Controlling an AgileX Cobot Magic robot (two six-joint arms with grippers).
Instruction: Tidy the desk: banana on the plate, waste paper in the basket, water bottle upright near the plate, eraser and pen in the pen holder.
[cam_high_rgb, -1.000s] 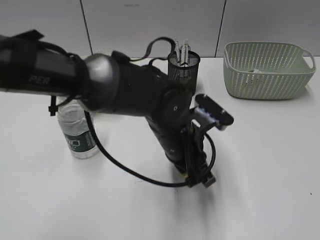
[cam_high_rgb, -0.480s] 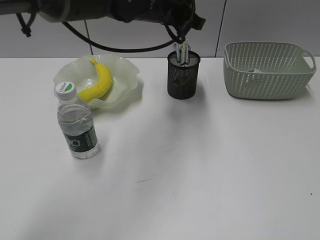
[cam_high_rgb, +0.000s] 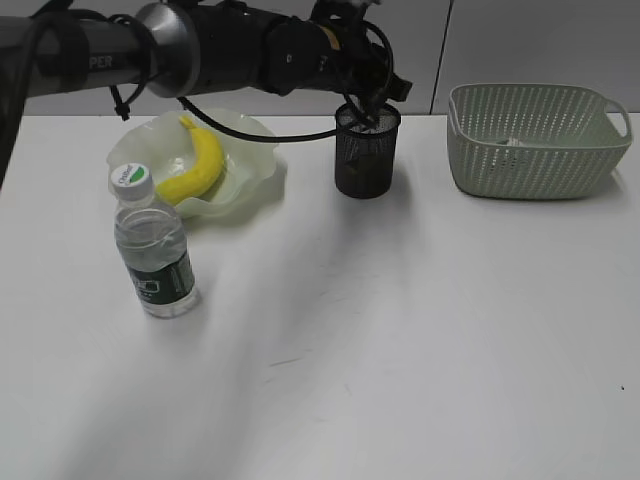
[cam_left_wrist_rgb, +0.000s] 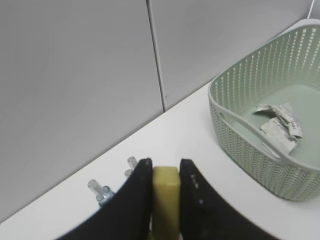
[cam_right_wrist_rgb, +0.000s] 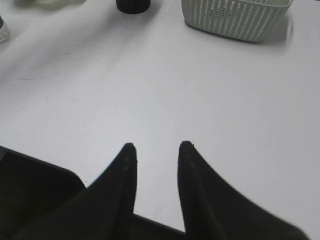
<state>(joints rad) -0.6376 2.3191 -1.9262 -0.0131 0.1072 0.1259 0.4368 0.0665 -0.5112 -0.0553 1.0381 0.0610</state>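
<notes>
Eraser (cam_left_wrist_rgb: 165, 200): small pale-yellow rubber block, clamped between the two black fingers of my left end effector (cam_left_wrist_rgb: 165, 172), held above the black wire-mesh pen holder (cam_high_rgb: 366, 150). In my left wrist view the clear pen ends (cam_left_wrist_rgb: 98, 190) poke up just below the fingers, so I judge I am over the holder's mouth or close to it; the exterior view hides the tip behind my own arm.

Handling: I judge the block light, slightly yielding, grippy rather than slick. The hold across its two flat sides looks sound. It should drop cleanly, though the pens already in the holder crowd the opening and could catch it on the rim.

Relative to the pen holder: the pale green wavy-edged plate (cam_high_rgb: 254, 150) with the yellow banana (cam_high_rgb: 199, 160) lies to its left. The clear plastic water bottle (cam_high_rgb: 152, 245) stands upright farther left and nearer the camera. The pale green perforated plastic basket (cam_high_rgb: 535, 140), crumpled waste paper (cam_left_wrist_rgb: 278, 126) inside, sits to its right.

My right end effector (cam_right_wrist_rgb: 157, 146) hovers over bare white bench (cam_right_wrist_rgb: 165, 90), fingers apart, holding nothing.
</notes>
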